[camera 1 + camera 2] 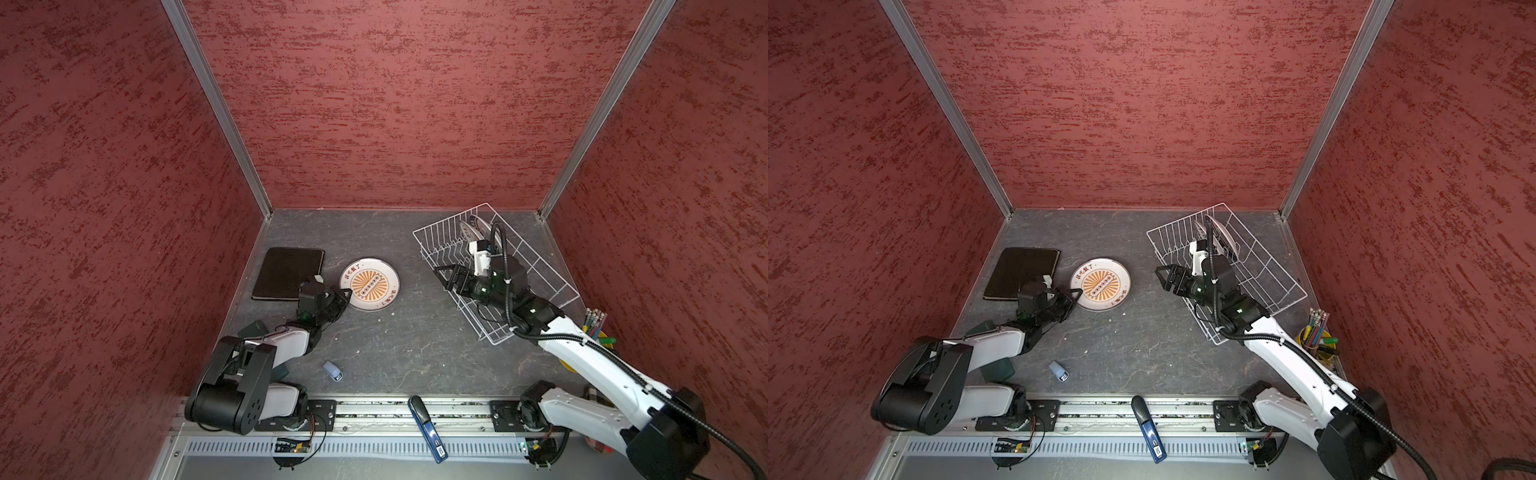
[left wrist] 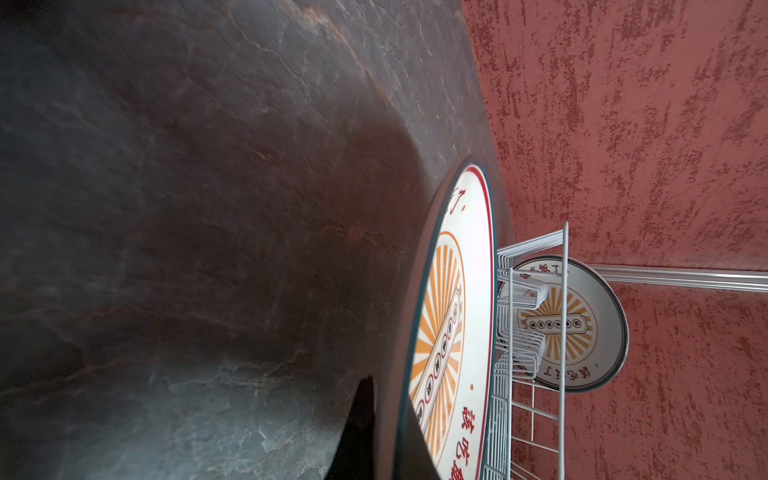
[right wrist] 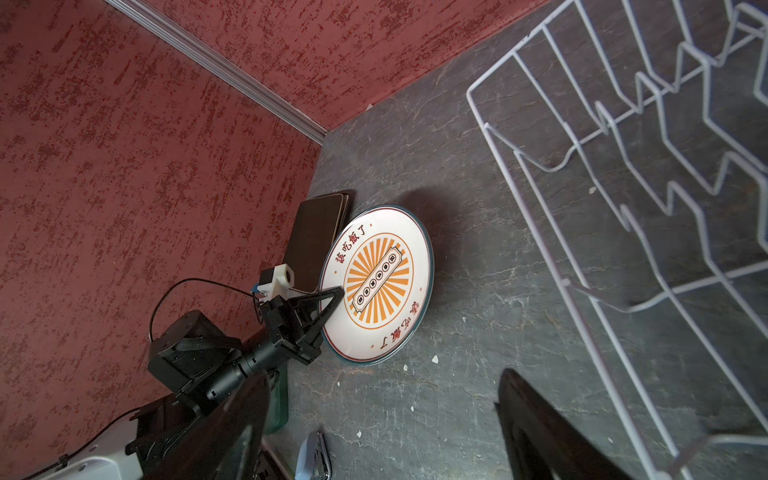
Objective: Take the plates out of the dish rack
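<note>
**Lining up on the racked plates (image 1: 471, 229)**

My right gripper (image 1: 444, 277) hangs wide and empty at the rack (image 1: 440, 237) rim; those plates stand on edge at its one o'clock, nearer this arm. My left gripper (image 1: 345, 294) pinches the sunburst plate (image 1: 370, 284) by its rim, tilted just above the table (image 1: 395, 345).

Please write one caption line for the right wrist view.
Shut left gripper at the sunburst plate rim, dish rack alongside.

left hand (image 1: 348, 292): closed, low | right hand (image 1: 441, 277): jaws wide apart
</note>
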Action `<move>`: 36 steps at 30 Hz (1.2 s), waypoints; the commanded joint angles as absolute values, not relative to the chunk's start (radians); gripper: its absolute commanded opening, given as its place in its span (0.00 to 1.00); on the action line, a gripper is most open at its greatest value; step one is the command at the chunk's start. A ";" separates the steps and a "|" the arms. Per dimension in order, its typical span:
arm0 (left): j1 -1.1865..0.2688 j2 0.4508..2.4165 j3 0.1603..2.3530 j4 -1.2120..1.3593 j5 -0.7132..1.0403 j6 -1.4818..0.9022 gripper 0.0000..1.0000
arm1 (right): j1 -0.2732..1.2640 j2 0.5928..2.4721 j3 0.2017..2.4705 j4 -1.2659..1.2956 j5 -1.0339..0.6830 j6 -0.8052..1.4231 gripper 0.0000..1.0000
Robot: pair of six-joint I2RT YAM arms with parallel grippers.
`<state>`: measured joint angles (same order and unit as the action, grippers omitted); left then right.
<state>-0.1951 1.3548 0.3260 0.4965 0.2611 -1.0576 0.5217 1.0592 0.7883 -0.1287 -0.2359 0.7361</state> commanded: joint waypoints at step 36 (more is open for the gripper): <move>-0.130 1.635 0.461 0.644 0.326 -1.022 0.03 | 0.474 0.950 0.807 -0.290 -0.088 0.678 0.89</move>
<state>-0.1440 1.6238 0.4473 0.6029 0.3099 -1.0317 0.4808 0.9691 0.7883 -0.2836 -0.1173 0.6895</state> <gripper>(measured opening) 0.092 0.890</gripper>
